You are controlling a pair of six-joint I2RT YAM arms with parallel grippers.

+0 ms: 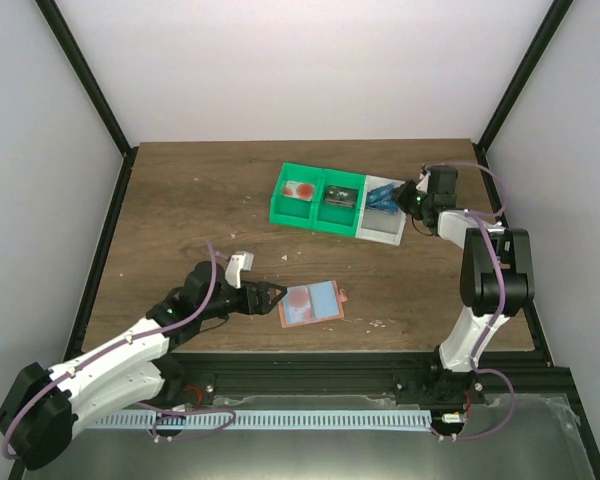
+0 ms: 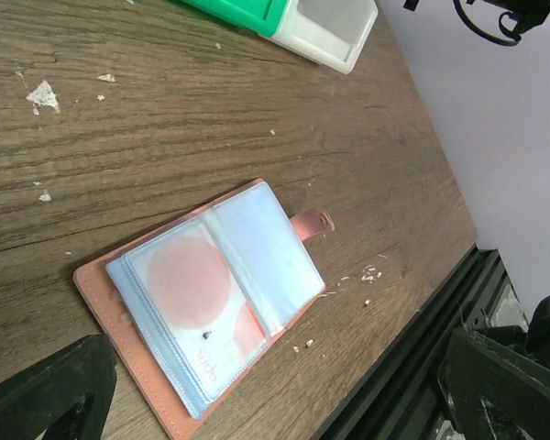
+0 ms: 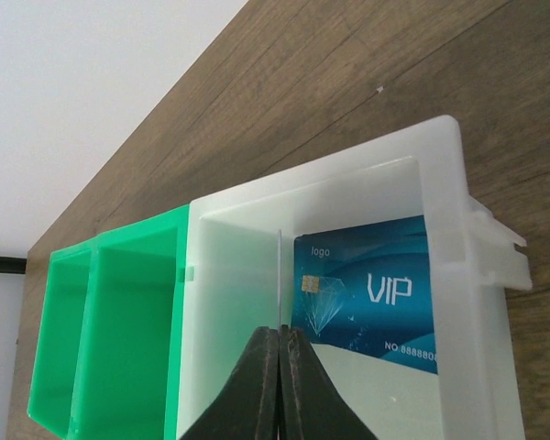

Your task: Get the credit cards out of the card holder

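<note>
thin card [image 3: 280, 275] edge-on in closed right hand [image 3: 280, 333], VIP card [image 3: 376, 293] part-hidden

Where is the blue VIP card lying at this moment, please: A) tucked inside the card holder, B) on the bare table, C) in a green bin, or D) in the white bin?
D: the right wrist view shows the blue card flat on the floor of the white bin, next to the green bins.
</note>
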